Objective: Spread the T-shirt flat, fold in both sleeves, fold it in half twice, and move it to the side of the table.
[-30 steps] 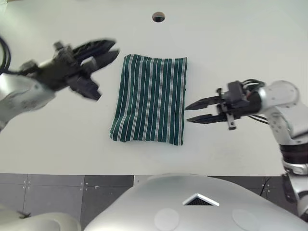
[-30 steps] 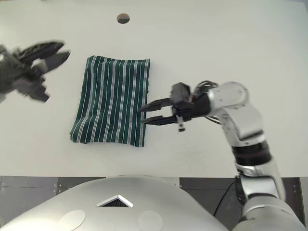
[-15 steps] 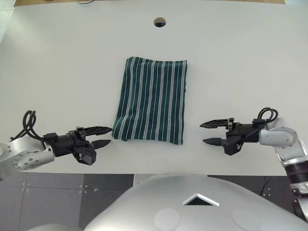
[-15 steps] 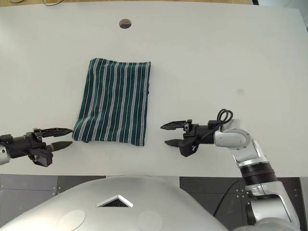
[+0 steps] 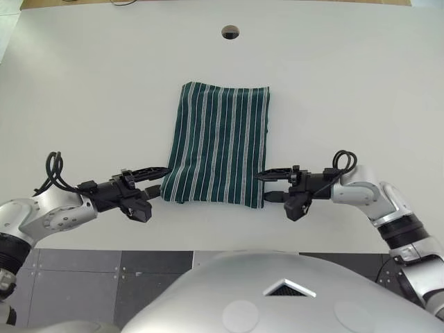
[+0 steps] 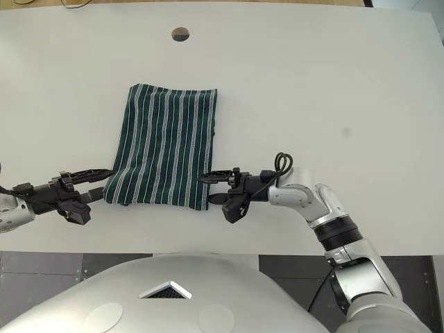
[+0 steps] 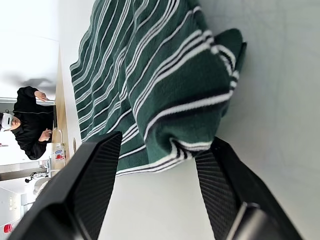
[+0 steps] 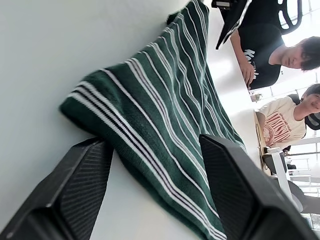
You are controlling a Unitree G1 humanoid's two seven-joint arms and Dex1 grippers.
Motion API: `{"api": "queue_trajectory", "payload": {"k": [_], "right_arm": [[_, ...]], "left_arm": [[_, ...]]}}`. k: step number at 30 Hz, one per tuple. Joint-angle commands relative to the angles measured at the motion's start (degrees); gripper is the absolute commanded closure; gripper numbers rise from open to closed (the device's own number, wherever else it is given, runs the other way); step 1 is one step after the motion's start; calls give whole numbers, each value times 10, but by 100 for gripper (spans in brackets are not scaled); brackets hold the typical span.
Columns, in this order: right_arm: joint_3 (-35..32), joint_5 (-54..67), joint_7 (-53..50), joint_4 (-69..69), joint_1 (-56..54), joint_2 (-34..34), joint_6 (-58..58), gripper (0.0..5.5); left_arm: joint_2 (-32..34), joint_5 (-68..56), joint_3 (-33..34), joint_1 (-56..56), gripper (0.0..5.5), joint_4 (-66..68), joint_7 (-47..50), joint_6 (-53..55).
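The green T-shirt [image 5: 218,142] with white stripes lies folded into a rectangle at the middle of the white table [image 5: 361,90]. My left gripper [image 5: 161,182] is low over the table at the shirt's near left corner, open, and that corner [image 7: 175,100] sits between its fingers [image 7: 95,190]. At the near right corner my right gripper [image 5: 262,186] is open too. In the right wrist view the striped hem [image 8: 165,115] runs between that gripper's two fingers [image 8: 75,190]. Neither gripper has closed on the cloth.
A round cable hole [image 5: 229,31] is in the table beyond the shirt. The table's front edge [image 5: 208,250] runs a little nearer to me than both grippers. Bare tabletop extends to the left and right of the shirt.
Both arms swung down from beside the shirt to the front edge, then moved inward. Each open gripper now straddles a near corner. The shirt has not moved.
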Motion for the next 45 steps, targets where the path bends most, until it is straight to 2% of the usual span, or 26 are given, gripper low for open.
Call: {"api": "queue_trajectory", "payload": {"k": [1,7,8,18,21,23,28,30,31,34,37,42,45], "right_arm": [[35,-76,4,33,-1,2,59,240],[66,-80,5,31,-14,4,90,240],[72,-75,7,28,-13,4,92,258],[96,-53,3,26,-31,6,134,469],[99,-52,-7,35,-34,5,132,527],[100,-51,-13,41,-36,5,129,540],[103,-31,-13,43,-36,4,125,540],[102,66,49,11,-16,-10,161,540],[100,145,99,-23,-3,-31,198,540],[79,332,214,-127,24,-97,316,540],[51,428,263,-203,39,-147,398,540],[5,507,298,-276,53,-186,494,540],[-16,526,290,-292,50,-172,532,540]], "left_arm": [[-26,84,-35,23,289,36,-39,8],[-35,81,-31,15,289,38,-46,5],[-36,78,-30,15,287,34,-49,5],[-46,76,-29,15,477,35,-61,-5],[-51,81,-28,9,516,43,-61,-10],[-54,81,-28,6,536,47,-63,-13],[-59,73,-29,3,539,49,-74,-18],[-41,-6,-31,20,539,6,-137,17],[-16,-111,-45,41,539,-51,-195,56],[90,-374,-72,101,539,-241,-342,190],[204,-544,-50,141,539,-384,-407,273],[249,-645,-1,168,539,-479,-449,344],[218,-674,40,167,539,-497,-446,377]]}}
